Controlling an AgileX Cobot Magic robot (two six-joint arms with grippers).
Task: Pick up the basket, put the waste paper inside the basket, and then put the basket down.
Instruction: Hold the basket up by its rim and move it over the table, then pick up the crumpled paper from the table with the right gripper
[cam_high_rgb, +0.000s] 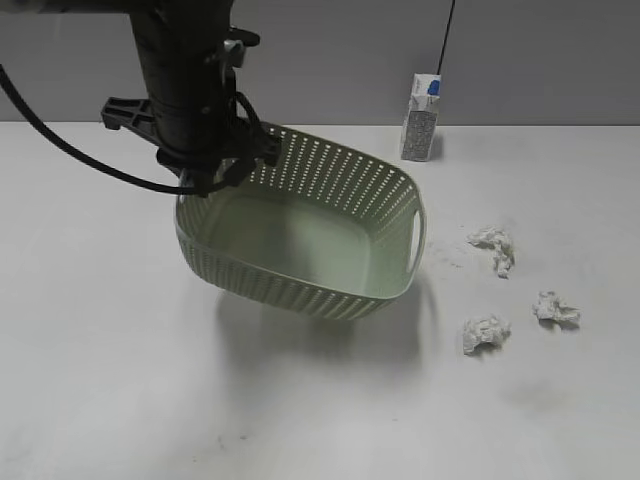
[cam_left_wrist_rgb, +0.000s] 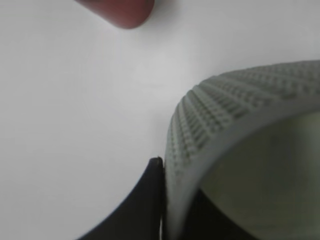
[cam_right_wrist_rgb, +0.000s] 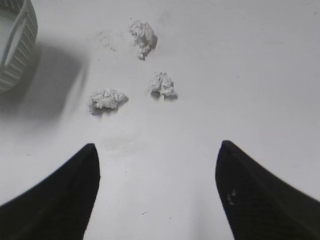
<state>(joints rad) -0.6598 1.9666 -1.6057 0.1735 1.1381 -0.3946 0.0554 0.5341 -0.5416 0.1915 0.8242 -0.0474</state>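
Observation:
The pale sage-green basket (cam_high_rgb: 300, 235) hangs tilted above the table, held by its left rim. My left gripper (cam_high_rgb: 215, 165) is shut on that rim; the left wrist view shows the slotted basket wall (cam_left_wrist_rgb: 215, 125) pinched between the dark jaws (cam_left_wrist_rgb: 167, 200). Three crumpled white paper wads lie on the table right of the basket: one far (cam_high_rgb: 493, 245), one near (cam_high_rgb: 485, 332), one rightmost (cam_high_rgb: 555, 309). In the right wrist view they lie ahead of my open, empty right gripper (cam_right_wrist_rgb: 157, 165): wads (cam_right_wrist_rgb: 142, 36), (cam_right_wrist_rgb: 107, 99), (cam_right_wrist_rgb: 162, 84). The basket's edge (cam_right_wrist_rgb: 15, 45) shows at top left.
A white-and-blue upright carton (cam_high_rgb: 421, 117) stands at the back of the white table (cam_high_rgb: 120, 380) against the grey wall. A blurred reddish-brown object (cam_left_wrist_rgb: 122, 10) sits at the top edge of the left wrist view.

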